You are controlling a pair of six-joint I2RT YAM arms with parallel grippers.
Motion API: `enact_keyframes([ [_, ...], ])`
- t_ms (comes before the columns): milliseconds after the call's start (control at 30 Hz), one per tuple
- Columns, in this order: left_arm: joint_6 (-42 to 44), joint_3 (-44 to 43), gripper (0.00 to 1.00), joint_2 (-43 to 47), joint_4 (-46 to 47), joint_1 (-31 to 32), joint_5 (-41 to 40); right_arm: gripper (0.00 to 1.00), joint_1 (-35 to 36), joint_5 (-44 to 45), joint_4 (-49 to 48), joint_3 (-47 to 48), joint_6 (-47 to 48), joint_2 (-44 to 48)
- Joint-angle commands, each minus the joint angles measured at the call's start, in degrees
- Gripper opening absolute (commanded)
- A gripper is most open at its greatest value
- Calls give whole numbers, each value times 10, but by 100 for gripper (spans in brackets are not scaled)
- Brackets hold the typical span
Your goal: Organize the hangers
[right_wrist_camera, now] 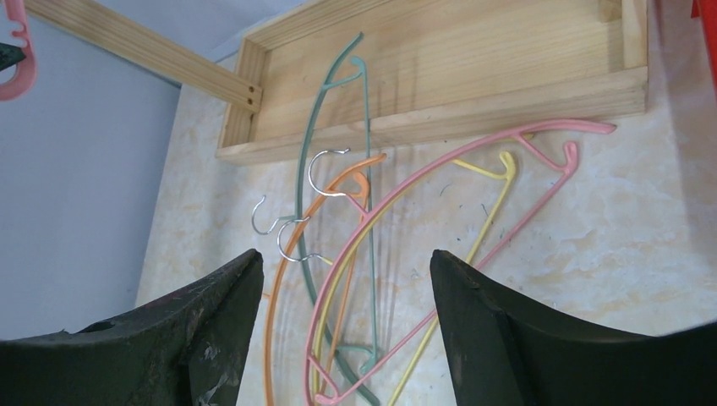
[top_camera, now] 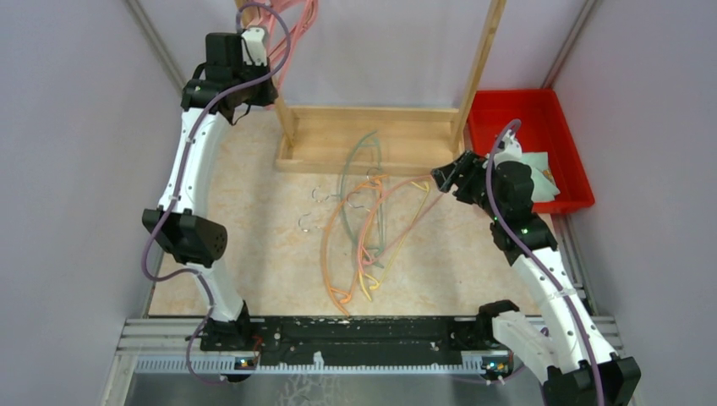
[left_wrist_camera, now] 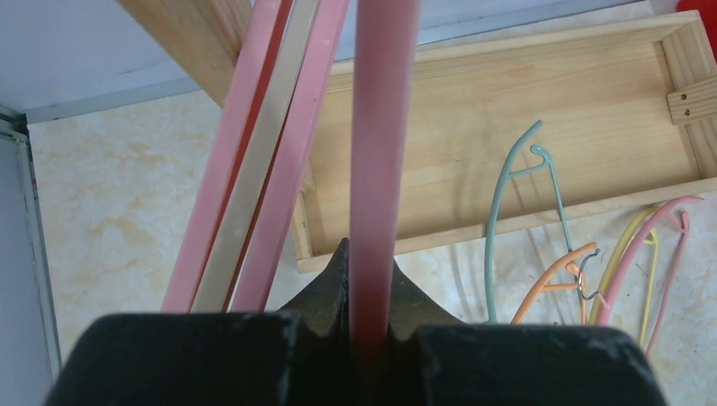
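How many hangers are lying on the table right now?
4, tangled in one pile: green hanger partly on the wooden rack base, orange hanger, pink hanger, yellow hanger. Overlaps may hide another.

This is a robotics lab test cell. A marble-patterned tabletop (top_camera: 254, 262) is boxed in by plain pale panel walls (top_camera: 76, 169), and two white robot arms, the left arm (top_camera: 190, 169) and the right arm (top_camera: 545, 283), are bolted to an aluminium rail (top_camera: 363, 362). A wooden rack (top_camera: 372, 139) with hangers on it, a red plastic bin (top_camera: 524, 110) and loose coloured hangers (top_camera: 368, 224) sit on the tabletop.
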State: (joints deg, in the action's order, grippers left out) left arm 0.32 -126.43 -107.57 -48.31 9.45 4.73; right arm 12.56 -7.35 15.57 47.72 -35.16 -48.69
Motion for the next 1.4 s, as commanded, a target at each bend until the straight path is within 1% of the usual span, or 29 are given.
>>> enact_keyframes([
  [0,-33,36,2,35,11,-29,-43,73,-5,-1,-27,0,-6,14],
  [67,-32,39,12,45,10,-28,-42,73,-5,-2,-30,-2,-10,14],
  [100,-32,42,13,51,9,-29,-39,73,-5,-2,-31,-4,-11,14],
  [167,-31,47,23,62,11,-28,-34,72,-5,-4,-35,-7,-15,15],
  [233,-29,50,25,71,10,-26,-33,73,-5,-5,-38,-9,-17,15],
  [367,-22,45,45,76,1,-24,-33,73,-5,-6,-39,-11,-20,15],
  [400,-20,45,51,77,-2,-24,-35,73,-5,-6,-40,-11,-19,15],
  [500,-19,52,55,85,-2,-24,-36,73,-5,-5,-39,-12,-19,15],
  [567,-18,59,62,95,6,-24,-36,73,-5,-6,-40,-14,-20,15],
  [633,-16,60,63,104,9,-23,-39,73,-5,-7,-40,-15,-21,15],
  [733,-13,54,73,118,8,-22,-39,75,-5,-7,-40,-18,-18,18],
  [767,-12,51,77,123,6,-22,-39,78,-6,-7,-41,-19,-17,19],
  [800,-12,48,79,129,4,-21,-39,82,-5,-7,-41,-20,-16,19],
  [833,-12,46,80,134,3,-20,-37,83,-5,-6,-42,-21,-15,20],
  [1033,-4,43,86,175,-8,-18,-43,84,-5,-10,-45,-26,-11,20],
  [1167,5,63,87,208,-11,-18,-57,84,-5,-12,-45,-28,-10,19],
  [1367,4,93,87,257,-11,-18,-45,84,-5,-18,-53,-32,-10,15],
])
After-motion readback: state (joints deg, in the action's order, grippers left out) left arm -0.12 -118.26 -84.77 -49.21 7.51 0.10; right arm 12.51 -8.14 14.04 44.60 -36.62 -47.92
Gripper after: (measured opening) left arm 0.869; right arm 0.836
